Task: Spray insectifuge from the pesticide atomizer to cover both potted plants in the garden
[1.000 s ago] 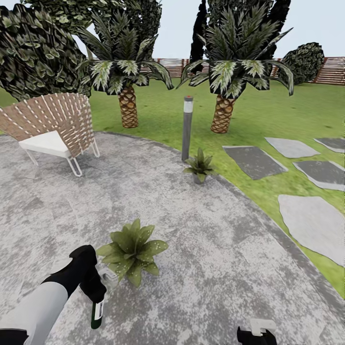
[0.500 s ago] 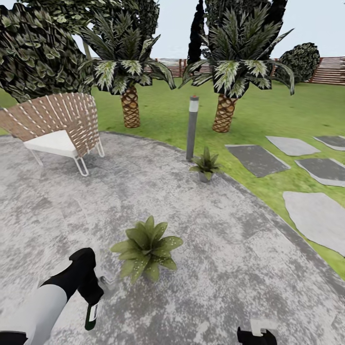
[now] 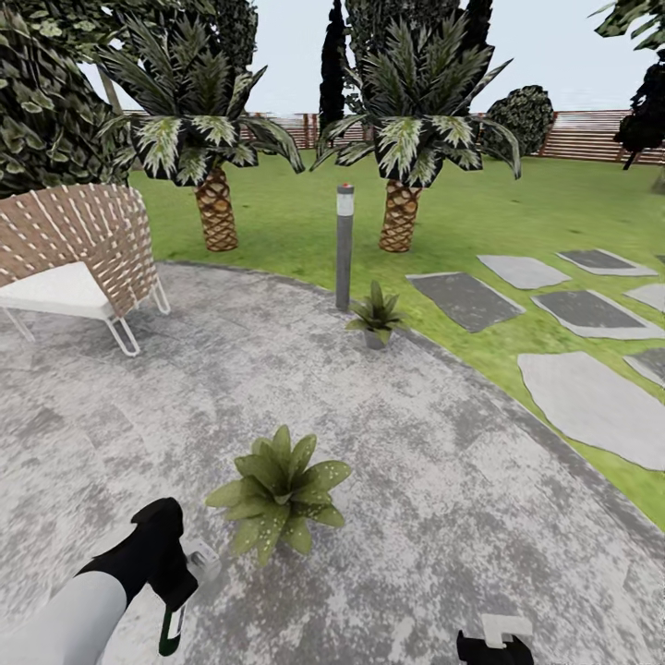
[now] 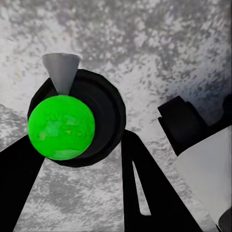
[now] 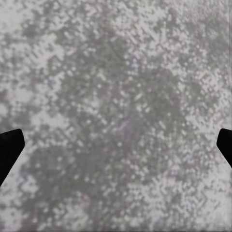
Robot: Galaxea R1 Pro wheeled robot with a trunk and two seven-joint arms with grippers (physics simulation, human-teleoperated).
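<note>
Your left claw pinches the spray bottle, held low over the patio just beside the near potted plant. The far potted plant sits at the patio's edge by the lamp post, with open paving between. Your right claw is spread above bare paving.

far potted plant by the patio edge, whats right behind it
A grey bollard lamp post stands just behind the far potted plant, then lawn and a palm. The plant's leaves hide most of its pot.
</note>
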